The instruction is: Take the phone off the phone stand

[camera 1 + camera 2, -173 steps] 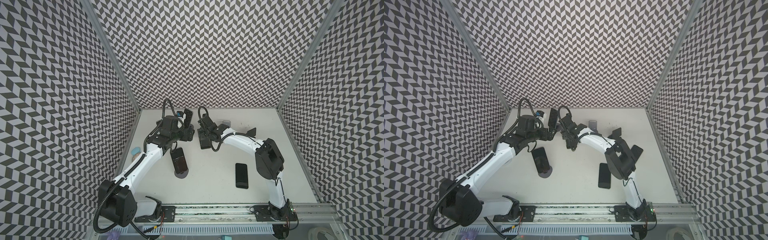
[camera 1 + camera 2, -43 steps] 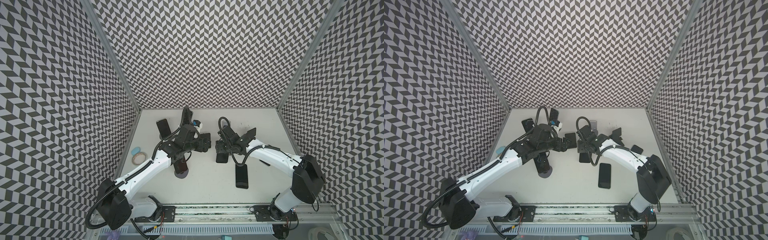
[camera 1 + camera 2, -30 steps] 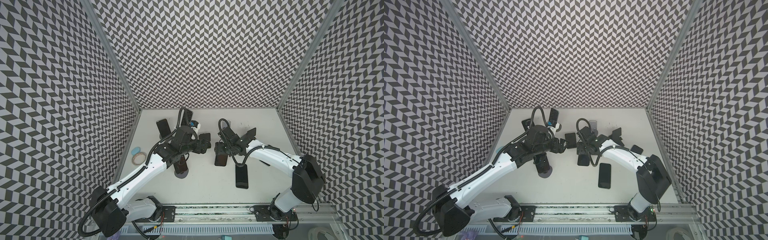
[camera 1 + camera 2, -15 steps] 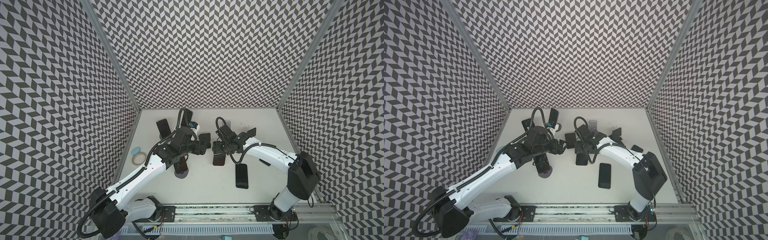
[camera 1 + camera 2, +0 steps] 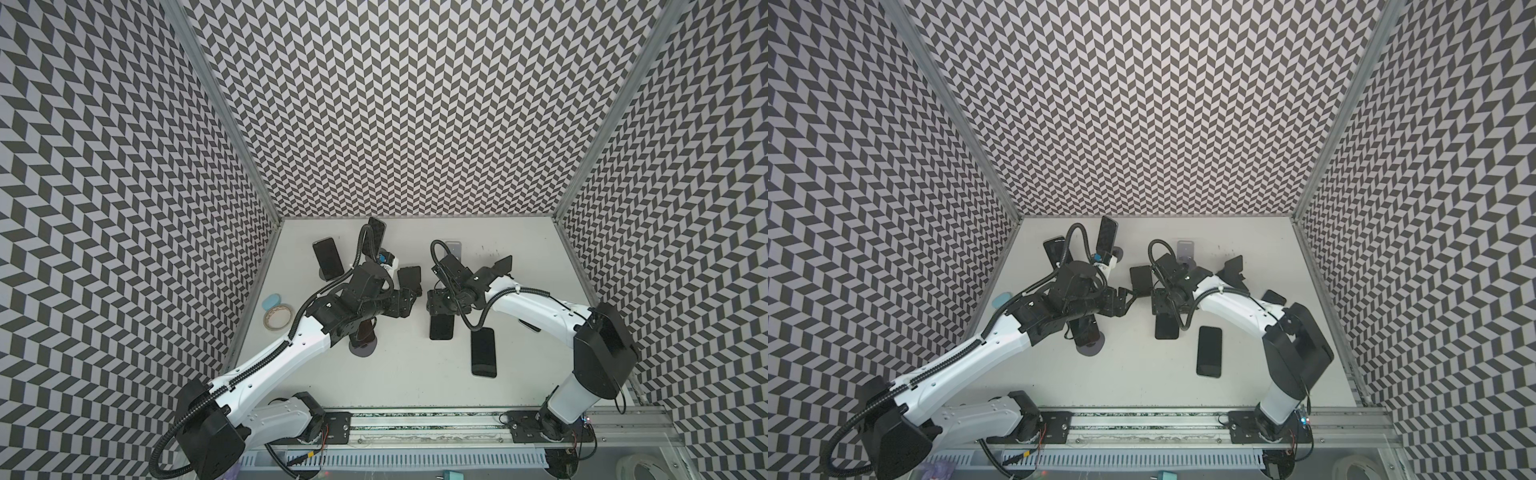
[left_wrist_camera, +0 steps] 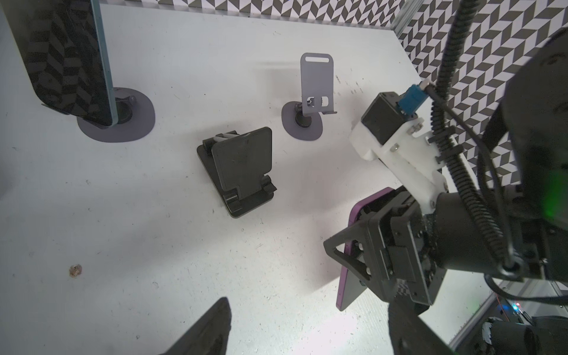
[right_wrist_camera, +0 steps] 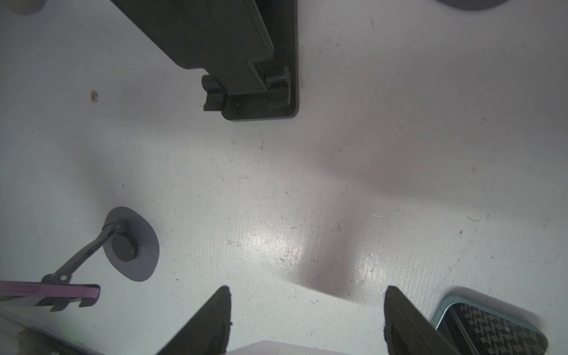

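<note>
The black folding phone stand (image 5: 409,277) (image 6: 242,172) stands empty at mid-table. Just to its front right, my right gripper (image 5: 440,309) (image 5: 1165,309) is shut on the purple-edged phone (image 5: 441,328) (image 6: 350,276). The phone hangs tilted, low over the table. In the right wrist view only a pale strip of the phone (image 7: 276,349) shows between the fingers. My left gripper (image 5: 405,307) (image 6: 307,304) is open and empty, pointing at the right gripper from the left.
A second phone (image 5: 483,352) lies flat at the front right. Phones sit on stands at the back left (image 5: 328,258) (image 5: 376,237) and under the left arm (image 5: 363,343). An empty grey stand (image 5: 452,249), a black stand (image 5: 500,266) and a tape roll (image 5: 277,322) are nearby.
Since the earliest frames my right gripper has come away from the black stand with the phone. In the last second it has sunk slightly; the left arm has barely moved.
</note>
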Controlling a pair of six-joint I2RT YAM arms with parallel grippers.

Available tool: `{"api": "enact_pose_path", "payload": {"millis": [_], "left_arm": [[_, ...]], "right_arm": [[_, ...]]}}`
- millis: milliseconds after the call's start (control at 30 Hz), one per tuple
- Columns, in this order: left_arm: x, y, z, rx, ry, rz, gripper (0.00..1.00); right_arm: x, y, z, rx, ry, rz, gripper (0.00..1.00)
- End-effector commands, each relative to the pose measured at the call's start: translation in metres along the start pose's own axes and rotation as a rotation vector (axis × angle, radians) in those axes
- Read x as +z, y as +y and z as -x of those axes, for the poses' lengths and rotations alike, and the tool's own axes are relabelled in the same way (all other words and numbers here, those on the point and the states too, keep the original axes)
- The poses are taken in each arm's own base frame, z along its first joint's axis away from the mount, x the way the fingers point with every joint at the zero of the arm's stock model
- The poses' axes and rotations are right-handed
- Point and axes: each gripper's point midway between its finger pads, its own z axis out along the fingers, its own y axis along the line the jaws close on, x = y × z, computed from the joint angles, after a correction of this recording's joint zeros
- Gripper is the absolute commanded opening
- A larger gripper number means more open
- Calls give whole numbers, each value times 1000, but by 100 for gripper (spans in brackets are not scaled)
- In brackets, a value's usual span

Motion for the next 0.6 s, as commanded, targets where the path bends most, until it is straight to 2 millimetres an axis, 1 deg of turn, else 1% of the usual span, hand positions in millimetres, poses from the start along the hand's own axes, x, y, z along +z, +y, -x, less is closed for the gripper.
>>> {"api": "enact_pose_path", "payload": {"millis": [0, 200, 400, 433, 567], "left_arm": [[3, -5, 3, 34, 8, 6, 81], [-6, -11, 13, 43, -26, -5, 81], [-9, -11, 12, 50, -33, -8, 81], [-10, -11, 13, 74, -30, -4, 81], [-15, -11, 17, 81, -42, 6, 81]], "right_arm": [[7, 0, 1, -10, -9, 11, 50], [19, -1, -1, -3, 3, 4, 50], [30, -8, -4, 6, 10, -21, 50], [32, -9, -5, 6, 16, -25, 50], [39, -10, -10, 11, 38, -25, 50]]}}
